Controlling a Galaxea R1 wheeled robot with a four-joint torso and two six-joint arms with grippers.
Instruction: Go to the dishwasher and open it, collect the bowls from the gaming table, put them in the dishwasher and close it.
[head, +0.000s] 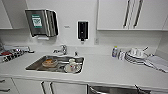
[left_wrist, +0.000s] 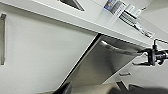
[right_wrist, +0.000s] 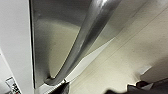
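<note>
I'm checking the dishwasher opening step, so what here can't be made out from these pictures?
- Dishwasher in the head view: cut off by the lower edge; door position unclear.
- Right gripper in the left wrist view: small, by the handle; grip can't be told.
- Things in the sink: too blurred to identify.

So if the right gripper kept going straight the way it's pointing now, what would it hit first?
Most likely the dishwasher's bar handle, which runs close across the right wrist view, with the steel door front just behind it. Depth is hard to judge, so take that as likely.
</note>
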